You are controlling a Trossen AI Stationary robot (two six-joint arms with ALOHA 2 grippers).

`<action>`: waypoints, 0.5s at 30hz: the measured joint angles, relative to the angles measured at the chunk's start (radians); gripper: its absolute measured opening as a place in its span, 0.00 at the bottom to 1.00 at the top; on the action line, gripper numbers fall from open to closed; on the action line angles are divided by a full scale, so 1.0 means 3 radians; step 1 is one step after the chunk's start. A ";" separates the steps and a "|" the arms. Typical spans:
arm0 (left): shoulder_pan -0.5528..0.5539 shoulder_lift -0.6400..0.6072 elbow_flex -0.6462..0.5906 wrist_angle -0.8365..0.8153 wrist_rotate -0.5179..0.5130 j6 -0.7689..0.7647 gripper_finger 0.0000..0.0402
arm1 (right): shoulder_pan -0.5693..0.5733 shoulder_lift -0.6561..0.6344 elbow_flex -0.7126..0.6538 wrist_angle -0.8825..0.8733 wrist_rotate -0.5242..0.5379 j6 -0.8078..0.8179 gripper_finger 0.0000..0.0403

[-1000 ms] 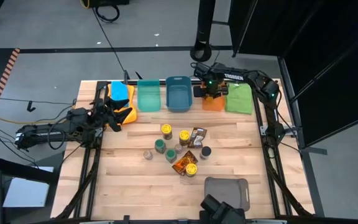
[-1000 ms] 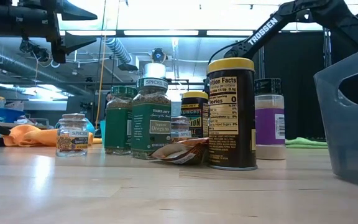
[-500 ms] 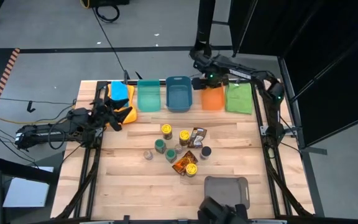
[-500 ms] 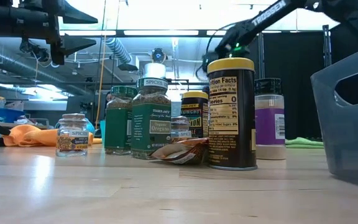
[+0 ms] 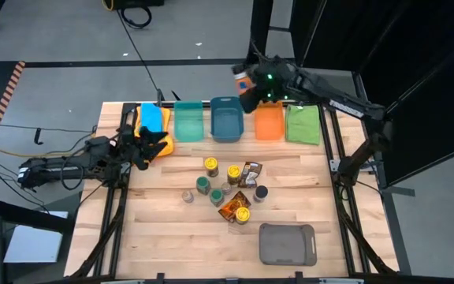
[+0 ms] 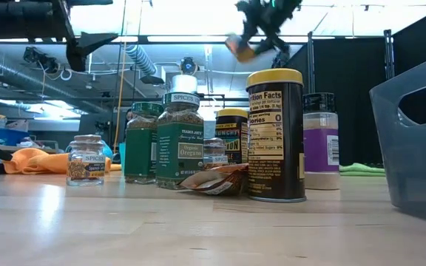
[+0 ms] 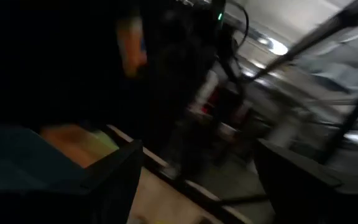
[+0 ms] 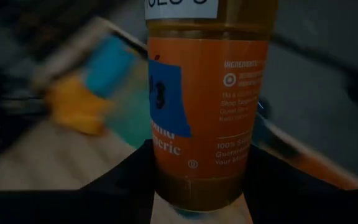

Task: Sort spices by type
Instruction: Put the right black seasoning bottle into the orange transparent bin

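Right tool (image 5: pixel 247 82) pinching an orange-labelled spice jar (image 8: pixel 207 106), high at the upper centre of the overhead frame, beyond the desk's far edge.
Left tool (image 5: pixel 150 147) spread, hovering at the desk's (image 5: pixel 180 237) left over a yellow cloth; remaining jars and foil packets (image 5: pixel 235 207) cluster mid-desk.

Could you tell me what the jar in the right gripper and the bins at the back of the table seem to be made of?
The orange-labelled jar held by the right gripper looks like clear plastic or glass, with amber contents showing above a glossy paper label. The teal bin seems to be translucent plastic, since light passes through its walls; the blue bin looks like opaque moulded plastic with a smooth rim.
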State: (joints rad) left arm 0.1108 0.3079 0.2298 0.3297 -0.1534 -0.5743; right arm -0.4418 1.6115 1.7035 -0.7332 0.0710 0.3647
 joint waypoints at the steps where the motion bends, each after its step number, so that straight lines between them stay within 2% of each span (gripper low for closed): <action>1: 0.0001 0.0071 0.0000 0.0078 0.0097 -0.0094 0.77 | 0.0102 -0.0018 0.0000 0.0115 -0.0005 -0.0078 0.49; 5: 0.0001 0.0503 0.0017 0.0660 0.0293 -0.0270 0.77 | 0.0430 0.0000 0.0000 0.0362 -0.0016 -0.0277 0.49; 8: 0.0001 0.0824 0.0123 0.0974 0.0304 -0.0175 0.77 | 0.0611 0.0020 -0.0003 0.0399 -0.0013 -0.0328 0.49; 15: 0.0001 0.1405 0.0501 0.0984 0.0491 0.0193 0.77 | 0.0926 0.0020 -0.0005 0.0566 -0.0013 -0.0374 0.49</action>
State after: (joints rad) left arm 0.1112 0.7295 0.3802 0.6248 -0.0061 -0.5165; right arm -0.1641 1.6176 1.7020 -0.5635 0.0672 0.2523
